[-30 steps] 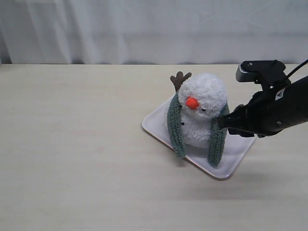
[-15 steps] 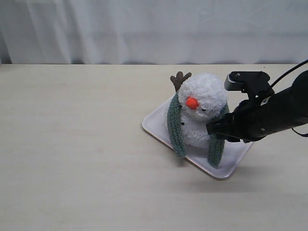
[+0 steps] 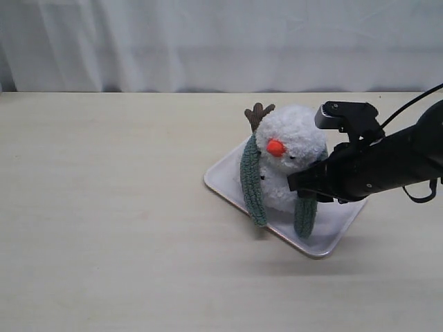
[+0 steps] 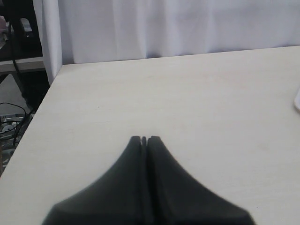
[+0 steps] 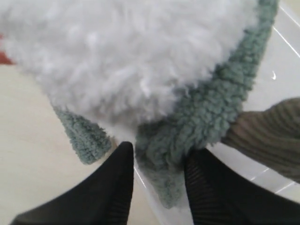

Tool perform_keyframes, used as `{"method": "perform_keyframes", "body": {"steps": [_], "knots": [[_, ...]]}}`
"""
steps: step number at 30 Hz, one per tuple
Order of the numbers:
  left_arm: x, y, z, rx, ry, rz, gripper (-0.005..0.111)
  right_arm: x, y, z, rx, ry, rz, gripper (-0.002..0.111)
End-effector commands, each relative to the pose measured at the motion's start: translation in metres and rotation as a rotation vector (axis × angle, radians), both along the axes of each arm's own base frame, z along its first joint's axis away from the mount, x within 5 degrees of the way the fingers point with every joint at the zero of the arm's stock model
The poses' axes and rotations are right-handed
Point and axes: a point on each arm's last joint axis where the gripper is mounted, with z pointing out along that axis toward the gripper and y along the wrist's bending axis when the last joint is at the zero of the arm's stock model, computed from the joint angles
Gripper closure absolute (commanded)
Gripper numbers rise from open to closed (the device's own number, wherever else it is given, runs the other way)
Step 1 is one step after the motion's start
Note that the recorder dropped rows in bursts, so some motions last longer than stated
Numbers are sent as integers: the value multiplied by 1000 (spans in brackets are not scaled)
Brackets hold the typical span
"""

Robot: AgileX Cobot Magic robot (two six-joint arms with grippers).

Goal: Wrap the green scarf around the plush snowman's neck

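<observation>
The plush snowman (image 3: 291, 138) sits on a white tray (image 3: 221, 181), with the green scarf (image 3: 251, 183) draped behind its neck and both ends hanging down its front. My right gripper (image 3: 297, 185) is at the scarf's right-hand end, just below the head. In the right wrist view the scarf (image 5: 206, 117) runs under the white fluff (image 5: 131, 56) and down between the right gripper (image 5: 159, 159), whose fingers press on that strip from both sides. The left gripper (image 4: 144, 138) is shut on nothing over bare table, out of the exterior view.
A brown twig arm (image 3: 259, 114) sticks up behind the head, and the other arm (image 5: 267, 136) lies close beside my right fingers. The tray's corner (image 4: 297, 101) just shows in the left wrist view. A white curtain hangs behind the table.
My right arm has moved left across the snowman's front, and the scarf's right-hand end has shifted left with it. The snowman and the tray stay where they were.
</observation>
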Motion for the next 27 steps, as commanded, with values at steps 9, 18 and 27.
{"method": "perform_keyframes", "body": {"steps": [9, 18, 27], "knots": [[0, -1, 0, 0, -12, -9, 107, 0, 7, 2, 82, -22, 50, 73], [0, -1, 0, 0, -12, -9, 107, -4, 6, -2, 76, -8, 43, 92], [0, -1, 0, 0, -12, -9, 107, -9, 3, -9, 61, -4, 35, 104]]}}
